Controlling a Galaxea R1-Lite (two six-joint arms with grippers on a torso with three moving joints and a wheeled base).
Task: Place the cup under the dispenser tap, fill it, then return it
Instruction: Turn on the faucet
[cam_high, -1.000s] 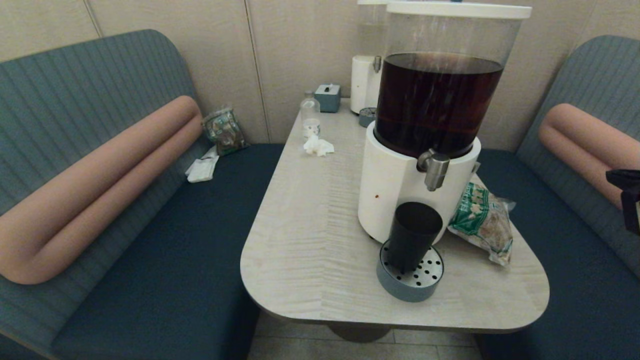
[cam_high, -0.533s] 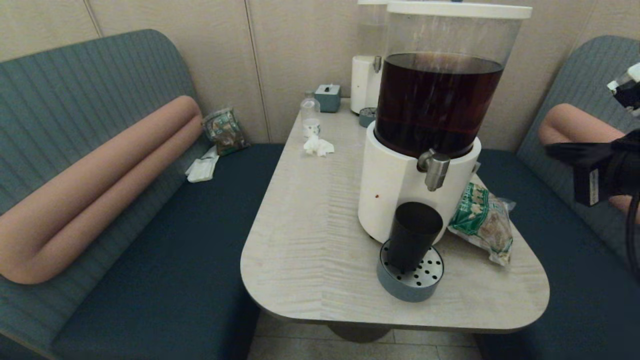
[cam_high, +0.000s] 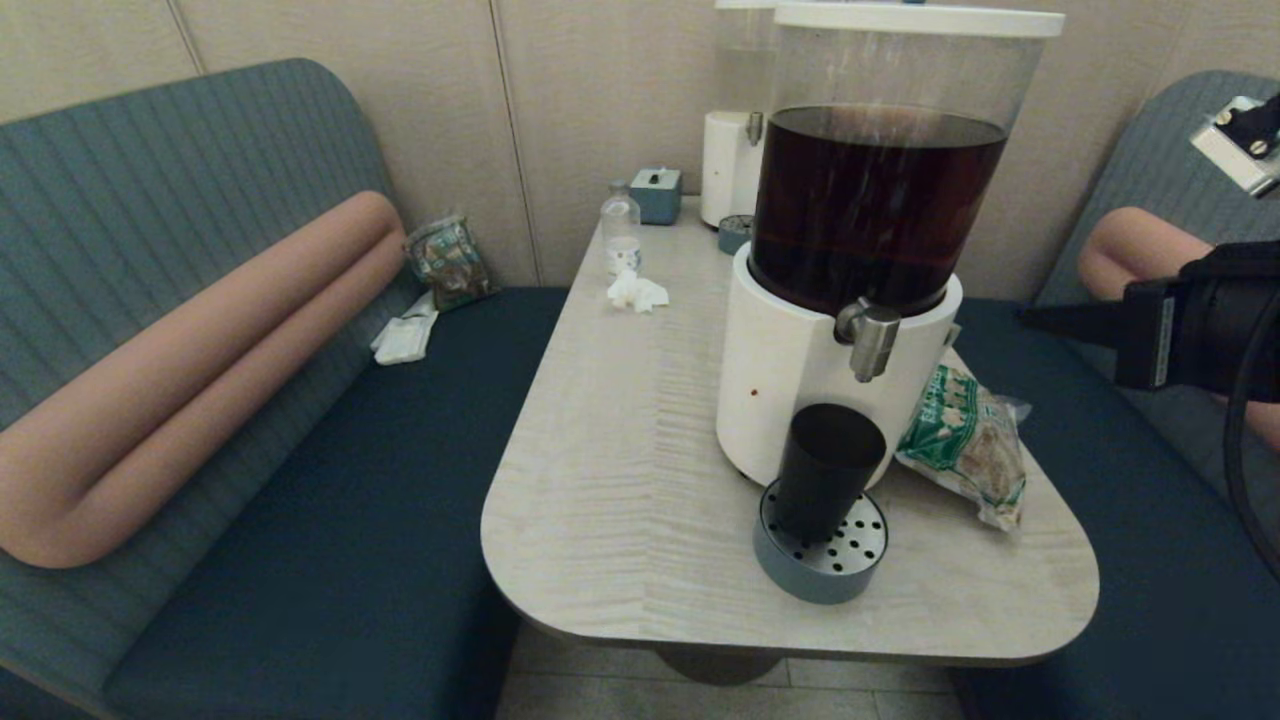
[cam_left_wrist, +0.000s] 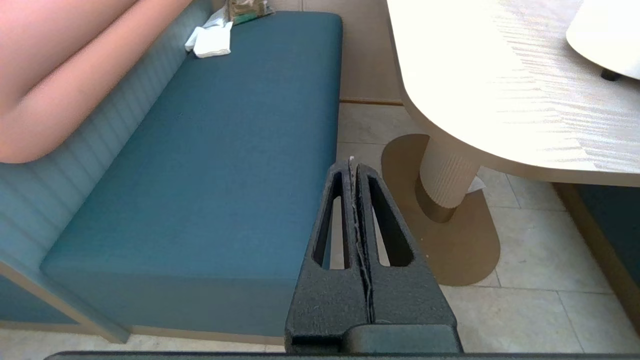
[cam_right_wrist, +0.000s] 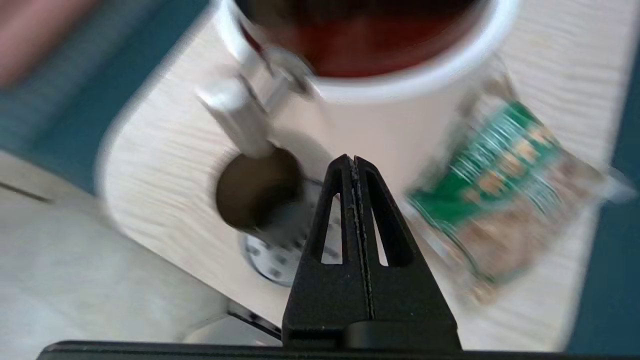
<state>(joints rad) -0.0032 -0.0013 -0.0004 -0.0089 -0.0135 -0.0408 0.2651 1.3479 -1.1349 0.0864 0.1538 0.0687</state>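
Observation:
The dark cup (cam_high: 828, 468) stands upright on a round perforated drip tray (cam_high: 800, 580), right below the steel dispenser tap (cam_high: 868, 342) of the white-based dispenser (cam_high: 790, 380) with brown drink. My right gripper (cam_high: 1032, 318) hovers to the right of the dispenser at tap height, shut and empty, pointing left. From its wrist I see the cup (cam_right_wrist: 257, 192) and tap (cam_right_wrist: 240, 117) just beyond the shut right gripper (cam_right_wrist: 351, 160). My left gripper (cam_left_wrist: 352, 165) is shut and empty, in front of the gap between the left bench and the table, out of the head view.
A green snack bag (cam_high: 965, 440) lies on the table (cam_high: 620, 450) right of the dispenser. Farther back are a crumpled tissue (cam_high: 637, 292), a small clear bottle (cam_high: 620, 230), a tissue box (cam_high: 656, 193) and a second dispenser (cam_high: 735, 150). Blue benches flank the table.
My right arm has risen into view from the right edge and swung left toward the dispenser. The cup and the left arm have not moved.

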